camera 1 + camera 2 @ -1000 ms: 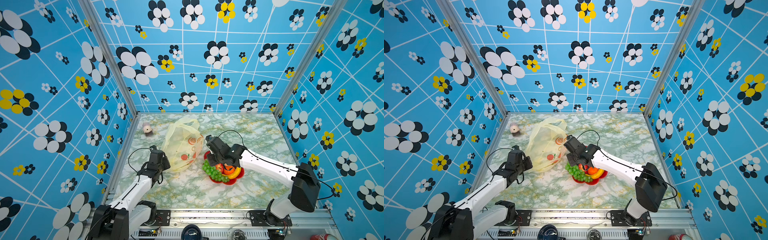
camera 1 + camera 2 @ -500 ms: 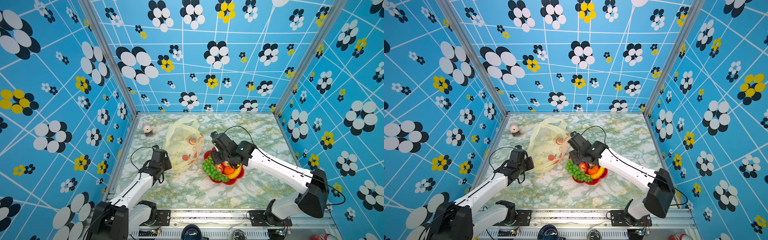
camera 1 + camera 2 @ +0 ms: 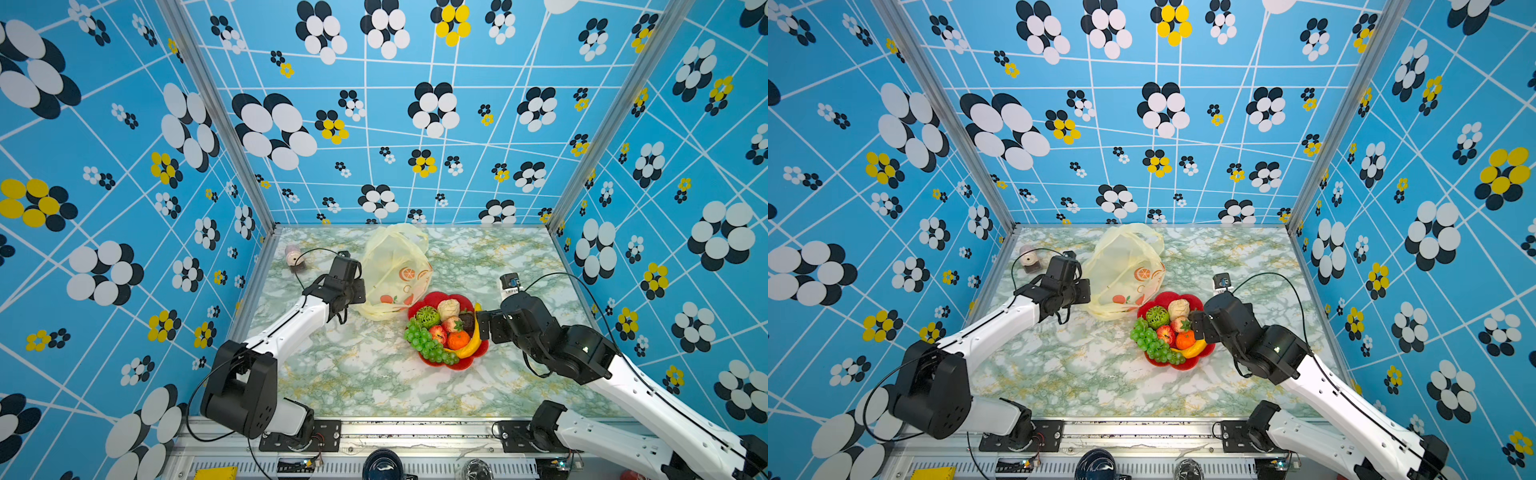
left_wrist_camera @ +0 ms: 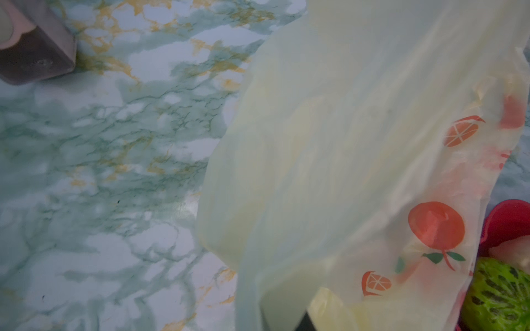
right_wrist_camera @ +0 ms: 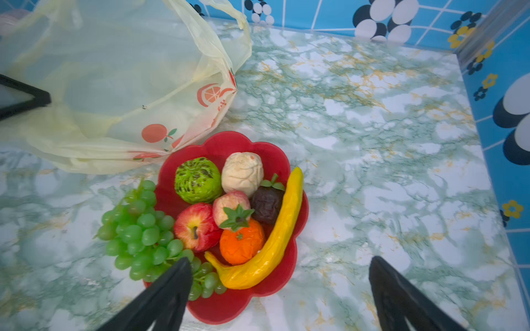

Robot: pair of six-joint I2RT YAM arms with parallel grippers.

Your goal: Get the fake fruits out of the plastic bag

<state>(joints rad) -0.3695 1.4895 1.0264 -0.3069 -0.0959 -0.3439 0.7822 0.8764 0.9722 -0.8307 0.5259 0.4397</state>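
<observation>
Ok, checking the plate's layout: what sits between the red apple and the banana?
The orange lies between red apple and banana; the right wrist view shows it.

Bright, even light; the plastic bag (image 4: 344, 143) looks blurred close up.

A thin, crinkly plastic bag (image 3: 390, 266) of translucent pale-yellow film lies toward the far edge of a smooth worktop (image 3: 374, 382) with a faintly shiny, green marble-look finish. Touching it, a glossy red plastic plate (image 5: 229, 143) carries plastic fake fruits (image 5: 195, 226). They include a shiny, half-clear grape bunch (image 5: 137, 229), a smooth waxy banana (image 5: 275, 238), a rough netted ball (image 5: 198, 180) and a matt, wrinkled cream bulb (image 5: 242, 173).
</observation>
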